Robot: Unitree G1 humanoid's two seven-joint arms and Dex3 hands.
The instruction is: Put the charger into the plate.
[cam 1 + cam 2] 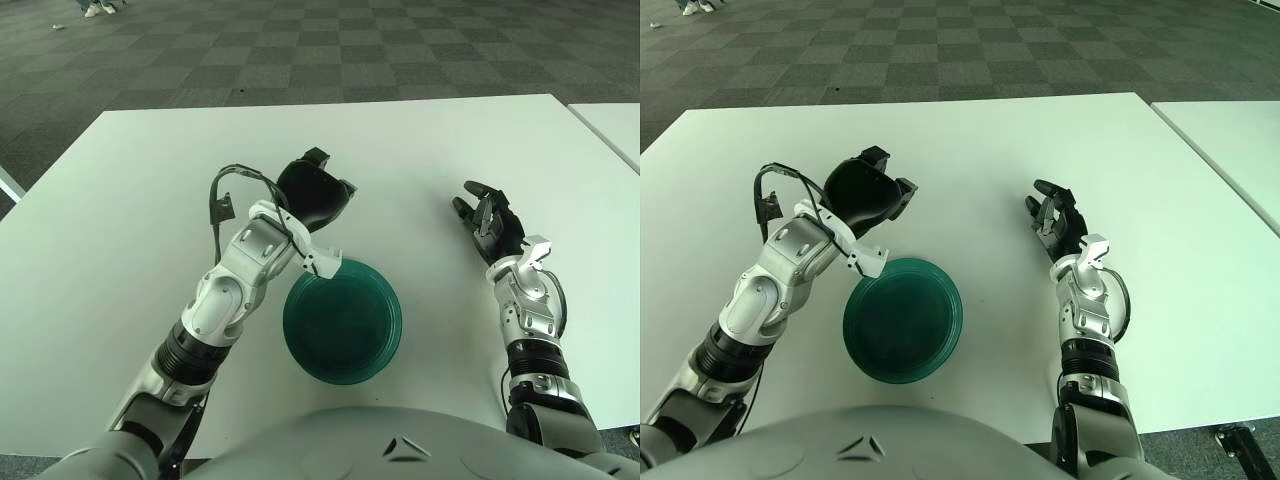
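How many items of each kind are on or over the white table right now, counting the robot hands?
Round dark green plastic plate: 1
Robot hand: 2, the left robot hand beyond the plate's far left rim, the right robot hand to the right of the plate
Charger: 0 visible in either view
Total: 3

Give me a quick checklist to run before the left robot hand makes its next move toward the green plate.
1. Round dark green plate upright on white table: ok.
2. Plate free of other objects: ok.
3. Left robot hand near plate: ok, beside its far left rim.
4. Charger visible in left robot hand: cannot tell, no charger shows.
5. Right robot hand away from plate: ok, to its right.
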